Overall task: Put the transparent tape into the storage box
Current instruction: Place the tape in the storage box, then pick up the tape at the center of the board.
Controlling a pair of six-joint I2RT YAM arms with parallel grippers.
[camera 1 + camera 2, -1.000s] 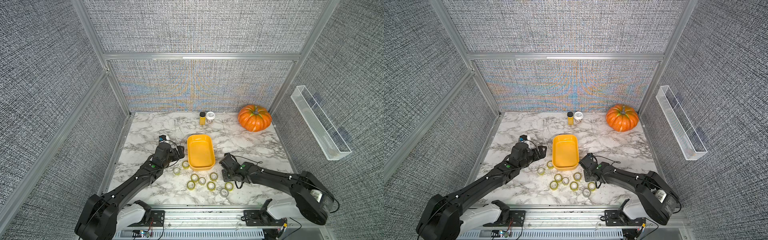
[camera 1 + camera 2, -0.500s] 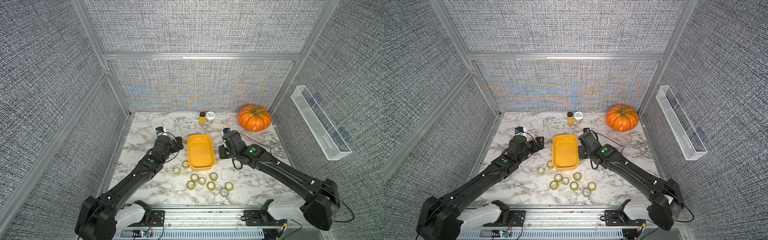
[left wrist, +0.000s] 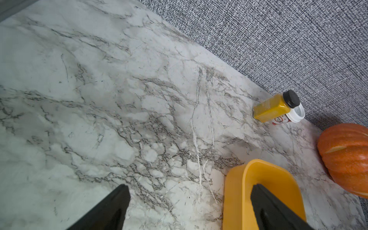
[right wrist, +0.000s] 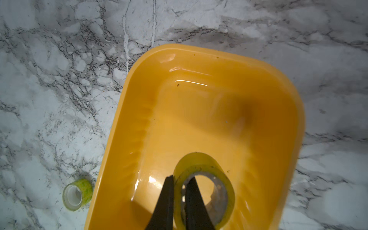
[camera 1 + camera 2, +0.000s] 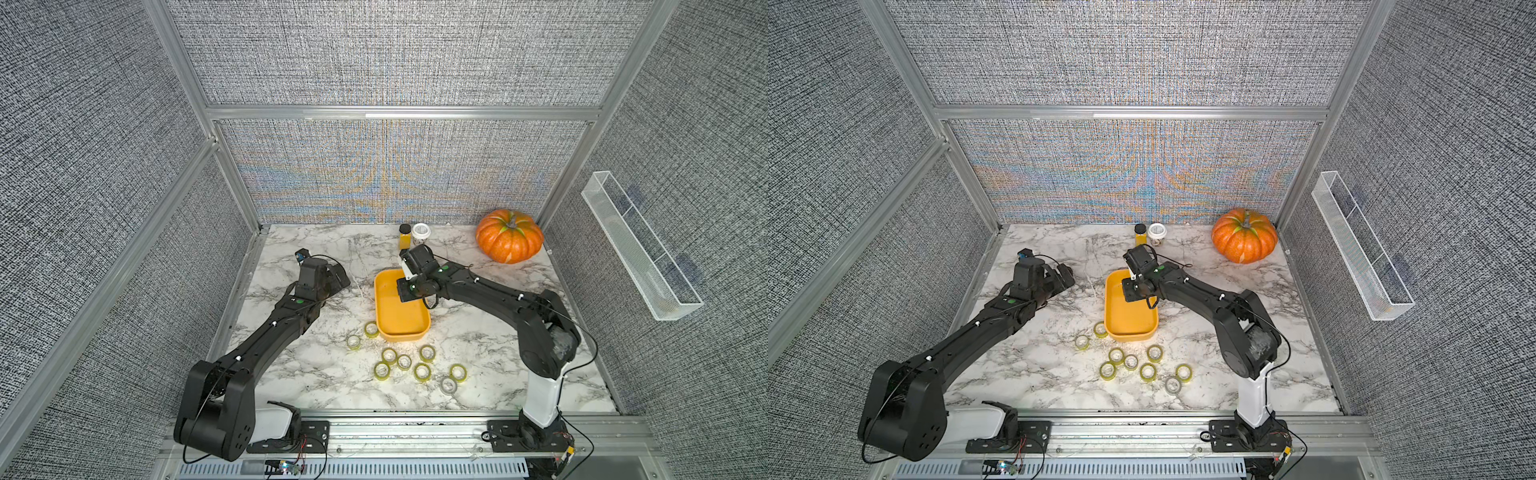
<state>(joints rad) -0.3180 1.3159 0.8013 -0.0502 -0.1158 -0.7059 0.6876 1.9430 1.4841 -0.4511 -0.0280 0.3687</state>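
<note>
**Top views:** In both top views the right gripper [image 5: 406,294] [image 5: 1133,293] hangs over the far half of the box [image 5: 401,332] [image 5: 1128,335]. Its fingertips are hidden under its own body, so the grip cannot be read here. The left gripper [image 5: 337,281] [image 5: 1064,275] waits off to the box's side, holding nothing. Eight loose rolls [image 5: 422,366] lie on the table [image 5: 316,374] well behind the right gripper, toward the robot's base, and one sits just beside the box's near corner. A hasty reach for that one could shove the box.

**Left wrist view:** The left gripper's fingers [image 3: 111,211] stand wide apart with marble and part of the box between them. A corner of the box [image 3: 239,189] sits just past one finger. Any push forward from here would likely catch that rim and slide the box out from under the other arm.

**Right wrist view:** The right gripper's fingers [image 4: 167,203] pinch the wall of one tape roll [image 4: 199,161], one finger inside the ring and one outside, with the box floor directly below. The roll hangs roughly flat. Let go like this, it may land flat. The tape may also cling to a finger and be carried back out.
</note>
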